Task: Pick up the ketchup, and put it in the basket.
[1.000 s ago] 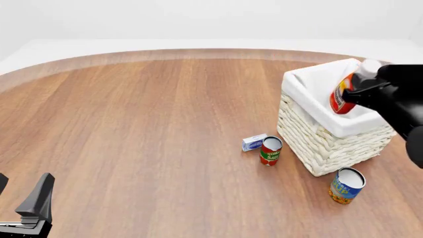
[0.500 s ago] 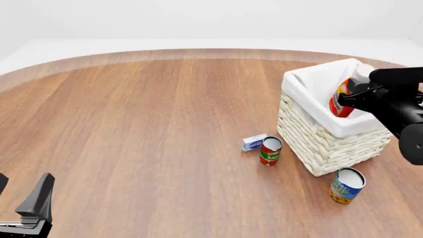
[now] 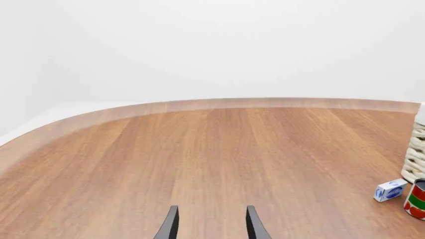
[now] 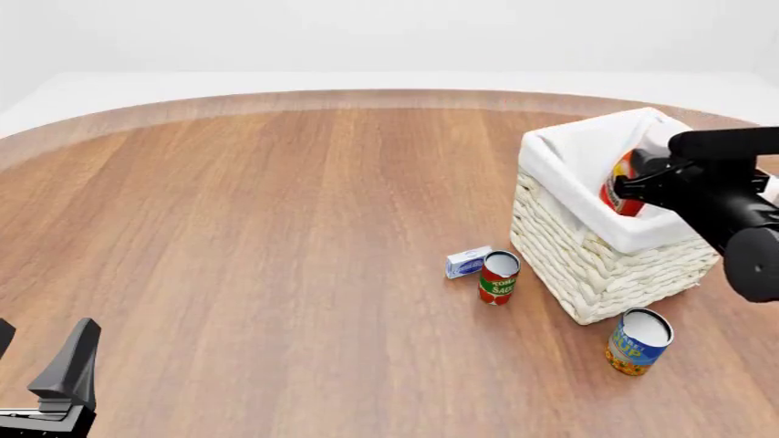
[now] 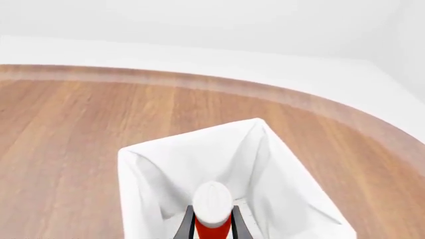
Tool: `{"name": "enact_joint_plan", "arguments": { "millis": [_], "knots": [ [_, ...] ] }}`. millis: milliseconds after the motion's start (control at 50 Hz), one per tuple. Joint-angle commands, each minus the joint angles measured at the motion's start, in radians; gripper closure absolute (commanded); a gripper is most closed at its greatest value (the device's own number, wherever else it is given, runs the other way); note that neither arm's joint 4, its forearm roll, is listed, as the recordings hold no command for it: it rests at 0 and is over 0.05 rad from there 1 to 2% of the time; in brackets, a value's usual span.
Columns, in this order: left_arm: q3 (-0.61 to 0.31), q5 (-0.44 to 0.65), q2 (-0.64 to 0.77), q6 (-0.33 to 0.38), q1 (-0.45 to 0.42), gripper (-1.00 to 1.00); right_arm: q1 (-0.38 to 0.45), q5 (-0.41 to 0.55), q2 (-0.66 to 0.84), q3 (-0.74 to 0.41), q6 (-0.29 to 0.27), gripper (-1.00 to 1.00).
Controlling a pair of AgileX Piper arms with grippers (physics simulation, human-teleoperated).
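nearest the camera, at the counter's (image 4: 280, 274) lower left corner in the front view, the left hand (image 4: 55, 388) sat idle with its two dark fingers spread apart and nothing between them; its own wrist view showed mostly bare wood ahead, with the small box, the tomato sauce can and the basket's edge at the right, and it was well apart from everything else. further in stood the blue-and-orange can (image 4: 637, 341), just beside the basket's near corner, then the red-and-green tomato sauce can (image 4: 498, 276) with a small blue-and-white box (image 4: 468, 262) touching or nearly touching it on the far side.

beyond those, the basket (image 4: 585, 260) stood upright toward the counter's right. the right hand (image 4: 623, 182) reached in from the right edge, angled downward over the opening, its fingers clamped on the ketchup (image 4: 621, 190) just below the white cap. the bottle hung tilted, its lower part sunk below the liner's folded rim, inside the basket but seemingly not yet resting on the bottom. the right wrist view looked straight down past the cap into the white-lined well.

by my reading this was the placing step, close to done. the next move would call for a little more lowering, then parting the fingers and lifting straight up, clear of the cloth.
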Motion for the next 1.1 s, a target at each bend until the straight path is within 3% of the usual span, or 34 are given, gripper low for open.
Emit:
{"name": "enact_joint_plan", "arguments": {
  "millis": [20, 40, 60, 420, 500, 520, 560, 600, 680, 840, 1020, 1100],
  "knots": [
    [0.0, 0.0, 0.0, 0.0, 0.0, -1.0, 0.008, -0.007, 0.006, -0.003, 0.012, 1.0],
    [0.0, 0.0, 0.0, 0.0, 0.0, -1.0, 0.009, -0.007, 0.005, -0.003, 0.012, 1.0],
    [0.0, 0.0, 0.0, 0.0, 0.0, -1.0, 0.011, -0.006, 0.002, -0.002, 0.014, -1.0],
    [0.0, 0.0, 0.0, 0.0, 0.0, -1.0, 0.036, -0.01, -0.029, 0.015, 0.032, -1.0],
    [0.0, 0.0, 0.0, 0.0, 0.0, -1.0, 0.111, -0.036, -0.094, 0.048, 0.075, -1.0],
    [0.0, 0.0, 0.0, 0.0, 0.0, -1.0, 0.121, -0.035, -0.103, 0.054, 0.056, -1.0],
    [0.0, 0.0, 0.0, 0.0, 0.0, -1.0, 0.159, -0.056, -0.162, 0.087, 0.068, -1.0],
    [0.0, 0.0, 0.0, 0.0, 0.0, -1.0, 0.183, -0.081, -0.222, 0.138, 0.015, -1.0],
    [0.0, 0.0, 0.0, 0.0, 0.0, -1.0, 0.301, -0.119, -0.34, 0.233, -0.011, -1.0],
    [0.0, 0.0, 0.0, 0.0, 0.0, -1.0, 0.354, -0.109, -0.56, 0.343, -0.068, -1.0],
    [0.0, 0.0, 0.0, 0.0, 0.0, -1.0, 0.401, -0.127, -0.644, 0.419, -0.097, -1.0],
    [0.0, 0.0, 0.0, 0.0, 0.0, -1.0, 0.458, -0.213, -0.698, 0.561, -0.192, -1.0]
  ]
}}
